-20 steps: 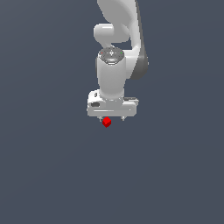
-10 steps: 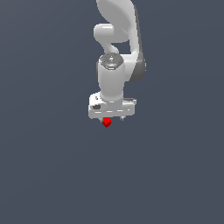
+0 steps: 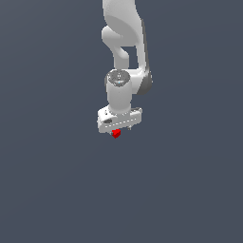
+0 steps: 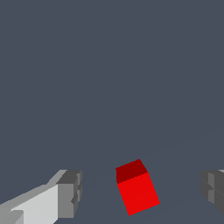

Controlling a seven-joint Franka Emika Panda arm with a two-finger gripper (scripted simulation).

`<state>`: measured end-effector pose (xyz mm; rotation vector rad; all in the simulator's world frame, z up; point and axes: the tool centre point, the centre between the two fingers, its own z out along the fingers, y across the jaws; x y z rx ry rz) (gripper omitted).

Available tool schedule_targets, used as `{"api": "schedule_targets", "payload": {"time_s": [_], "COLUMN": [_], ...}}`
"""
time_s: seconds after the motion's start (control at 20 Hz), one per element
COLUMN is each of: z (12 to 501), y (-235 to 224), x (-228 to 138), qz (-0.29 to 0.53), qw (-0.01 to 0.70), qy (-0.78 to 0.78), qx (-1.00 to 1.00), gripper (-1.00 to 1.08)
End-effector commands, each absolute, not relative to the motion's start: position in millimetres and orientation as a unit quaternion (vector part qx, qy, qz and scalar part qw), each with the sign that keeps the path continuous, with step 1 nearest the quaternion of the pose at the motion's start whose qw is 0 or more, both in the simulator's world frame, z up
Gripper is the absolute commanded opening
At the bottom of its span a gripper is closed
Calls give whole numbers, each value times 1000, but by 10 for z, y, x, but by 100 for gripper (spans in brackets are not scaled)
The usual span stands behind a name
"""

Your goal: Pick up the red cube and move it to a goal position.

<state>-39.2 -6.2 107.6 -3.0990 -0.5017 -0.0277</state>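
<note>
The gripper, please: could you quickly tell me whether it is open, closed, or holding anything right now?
Gripper: open. The red cube sits between the fingers with a gap on each side, not gripped.

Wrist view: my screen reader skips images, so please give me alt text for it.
A small red cube sits between the open gripper's two grey fingertips, touching neither, on a plain dark grey surface.

The small plain cube (image 4: 137, 192) is bright red, its shaded face darker red. The glossy robot tool (image 4: 140, 194) is white with grey fingertips (image 4: 70, 194). The plain flat ground (image 3: 57, 190) is uniform dark slate grey, unpatterned.
</note>
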Motion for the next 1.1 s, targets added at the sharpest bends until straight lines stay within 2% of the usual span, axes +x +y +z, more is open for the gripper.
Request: {"api": "schedule_targets", "payload": {"time_s": [0.0,0.55,1.05], "z": [921,374,201], "y": [-91,-252,-328], "x": [-484,-768,-837], "qz": [-7,-2,0], "qw": [1,1,0], "qy": [-192,-304,-337], "qx": [-981,-953,-942], "gripper": [100,100,100]}}
